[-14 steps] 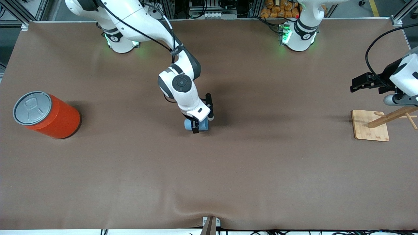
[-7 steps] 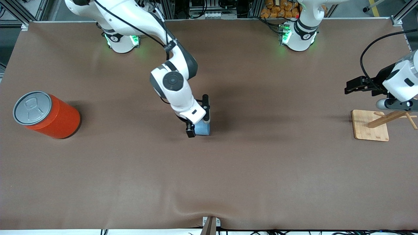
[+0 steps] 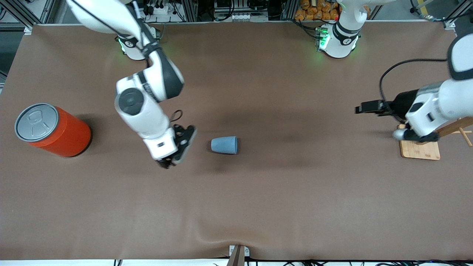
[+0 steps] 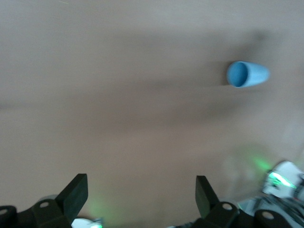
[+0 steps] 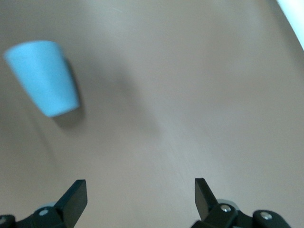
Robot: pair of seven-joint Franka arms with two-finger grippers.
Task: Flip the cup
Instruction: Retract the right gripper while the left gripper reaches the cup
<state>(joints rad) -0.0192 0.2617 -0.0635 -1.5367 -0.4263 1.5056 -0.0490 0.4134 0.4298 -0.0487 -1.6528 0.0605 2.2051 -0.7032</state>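
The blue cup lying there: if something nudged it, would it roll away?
Probably. The cup lies on its side on the table, so its round wall can roll. Being tapered, it would likely curve around rather than run straight. It looks like thin plastic, so probably light and easily shoved.

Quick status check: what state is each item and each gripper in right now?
Small light-blue tapered plastic cup: lying on its side mid-table, free of both grippers.
Large orange can with grey lid: lid on, at the right arm's end.
Wooden rack: upright on its board.
Right gripper: open, empty, beside the cup.
Left gripper: open, empty, near the rack.
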